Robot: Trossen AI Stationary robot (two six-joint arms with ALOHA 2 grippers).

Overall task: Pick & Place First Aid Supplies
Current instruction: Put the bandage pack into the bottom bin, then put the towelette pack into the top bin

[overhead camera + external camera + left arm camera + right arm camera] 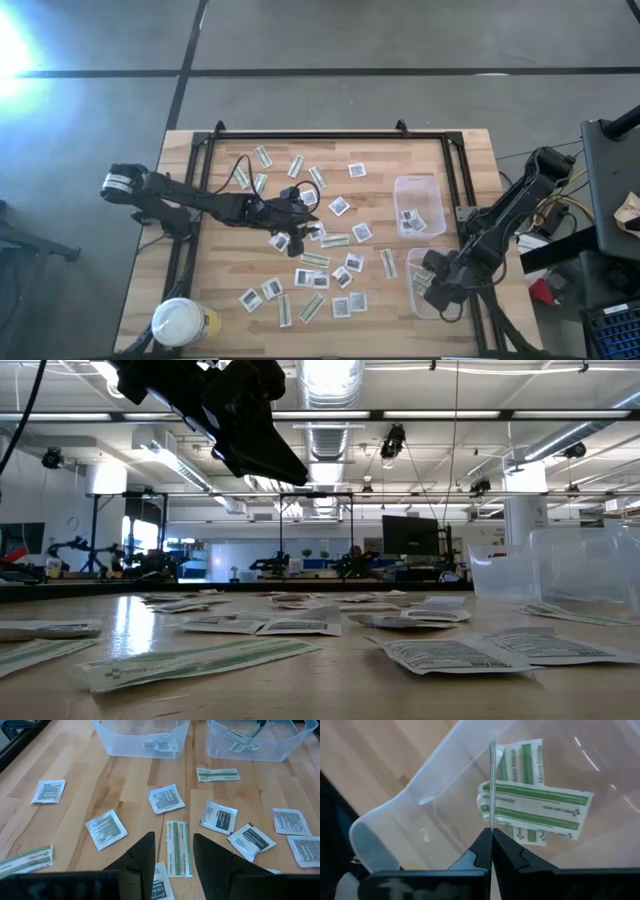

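Overhead, the right gripper (491, 840), jaws clamped on a green-and-white strip (492, 785), hangs over the tub (428, 283) at four o'clock; left gripper (296, 228) open above scattered packets (339, 206) mid-table.

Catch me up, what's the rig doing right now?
Sorting first aid packets scattered on the table into two clear tubs. The right claw is shut on a thin packet held edge-on over the near tub, which already holds several green-and-white strips. The left claw is open, hovering mid-table above a green-and-white strip packet, nothing held. The far tub has a few square white packets. Dozens are still loose.
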